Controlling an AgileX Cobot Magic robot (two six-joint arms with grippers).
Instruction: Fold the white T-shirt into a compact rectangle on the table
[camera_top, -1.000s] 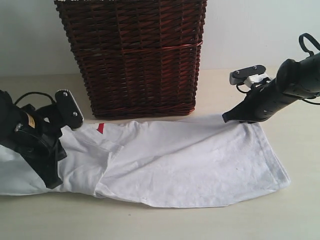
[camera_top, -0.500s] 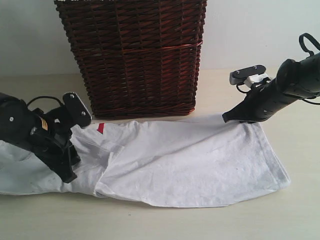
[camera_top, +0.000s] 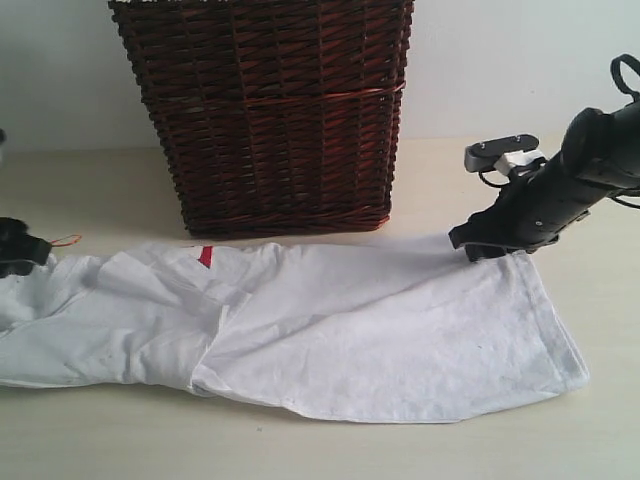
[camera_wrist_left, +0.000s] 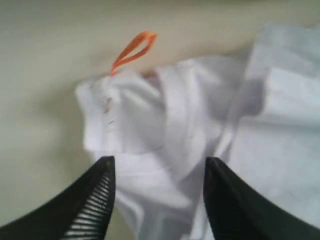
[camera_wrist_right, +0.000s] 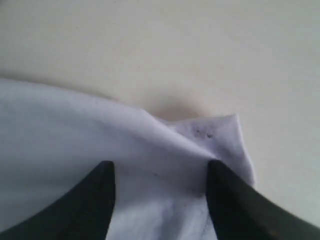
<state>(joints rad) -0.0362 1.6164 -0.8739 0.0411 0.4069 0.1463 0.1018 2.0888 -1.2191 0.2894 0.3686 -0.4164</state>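
Moved: L gripper (camera_wrist_left: 158, 166) pulled left off shirt (camera_top: 350, 330); fingers wide, empty.
R gripper (camera_wrist_right: 160, 167): fingers wide, over shirt corner.

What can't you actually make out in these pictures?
- Wicker basket: the exterior view's top edge cuts off its top; contents unseen.
- White T-shirt lettering: only a red scrap shows in the exterior view; folds hide the rest.
- Shirt's left end: cut by that view's left edge.
- Dark specks on the shirt corner, right wrist view: too blurred to identify.
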